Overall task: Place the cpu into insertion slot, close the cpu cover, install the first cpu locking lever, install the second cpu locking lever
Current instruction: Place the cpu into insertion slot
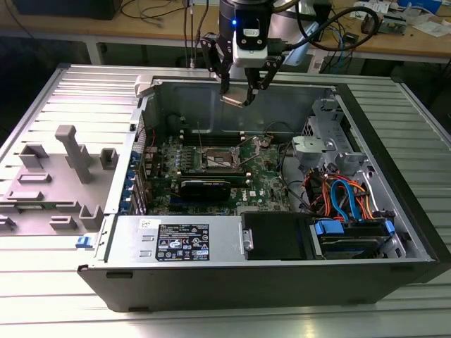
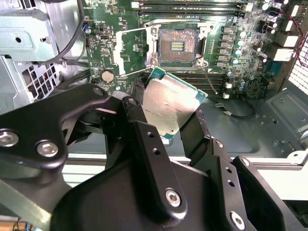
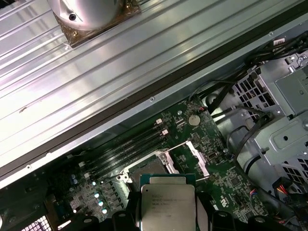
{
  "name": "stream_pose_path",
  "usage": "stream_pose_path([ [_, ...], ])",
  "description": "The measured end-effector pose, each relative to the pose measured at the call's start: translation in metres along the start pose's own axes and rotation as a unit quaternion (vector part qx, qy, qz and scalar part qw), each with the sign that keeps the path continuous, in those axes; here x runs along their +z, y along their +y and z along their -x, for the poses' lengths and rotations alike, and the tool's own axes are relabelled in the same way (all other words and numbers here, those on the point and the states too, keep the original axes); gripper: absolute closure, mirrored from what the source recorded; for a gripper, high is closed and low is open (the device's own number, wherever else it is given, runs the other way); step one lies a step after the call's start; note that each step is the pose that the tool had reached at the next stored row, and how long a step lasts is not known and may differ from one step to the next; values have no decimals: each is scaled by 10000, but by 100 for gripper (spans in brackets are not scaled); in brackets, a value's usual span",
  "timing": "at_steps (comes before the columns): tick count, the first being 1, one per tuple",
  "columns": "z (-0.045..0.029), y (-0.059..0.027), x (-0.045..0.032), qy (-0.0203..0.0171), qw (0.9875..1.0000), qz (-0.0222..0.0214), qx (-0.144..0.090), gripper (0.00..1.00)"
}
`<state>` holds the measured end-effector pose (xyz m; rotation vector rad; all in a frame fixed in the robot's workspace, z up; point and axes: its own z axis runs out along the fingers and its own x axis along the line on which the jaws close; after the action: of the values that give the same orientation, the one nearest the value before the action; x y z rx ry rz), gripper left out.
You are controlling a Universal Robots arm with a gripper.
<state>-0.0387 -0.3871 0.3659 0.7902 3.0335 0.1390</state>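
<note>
Second wrist view: flat square silvery-grey cpu (image 2: 171,103), green-edged, pinched in black gripper (image 2: 167,109).
Tilted above dark, metal-rimmed square insertion slot (image 2: 177,44), not touching.

A: Gripper?
B: The gripper (image 2: 167,114) has its black fingers (image 2: 136,108) clamped on two opposite edges of the cpu (image 2: 173,98). The silver top faces the camera and sits tilted.
A: Socket?
B: The insertion slot (image 2: 177,45) on the green motherboard (image 2: 240,62) is bare, contacts exposed, no cpu in it. The cpu cover (image 2: 129,50) is flipped open beside it.
</note>
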Motion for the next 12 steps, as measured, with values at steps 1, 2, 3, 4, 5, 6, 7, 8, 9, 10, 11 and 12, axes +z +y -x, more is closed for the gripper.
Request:
stream_pose_path([
  [1, 0, 0, 0, 0, 10000, 0, 0, 46],
  [2, 0, 0, 0, 0, 10000, 0, 0, 46],
  [3, 0, 0, 0, 0, 10000, 0, 0, 46],
  [4, 0, 0, 0, 0, 10000, 0, 0, 46],
  [5, 0, 0, 0, 0, 10000, 0, 0, 46],
  [6, 0, 0, 0, 0, 10000, 0, 0, 46],
  [7, 0, 0, 0, 0, 10000, 0, 1, 46],
  [8, 0, 0, 0, 0, 10000, 0, 2, 46],
  [9, 0, 0, 0, -1, 10000, 0, 7, 46],
  [10, 0, 0, 1, -3, 10000, -2, 14, 46],
  [11, 0, 0, 0, -6, 10000, -2, 44, 46],
  [12, 0, 0, 0, -9, 10000, -2, 76, 46],
])
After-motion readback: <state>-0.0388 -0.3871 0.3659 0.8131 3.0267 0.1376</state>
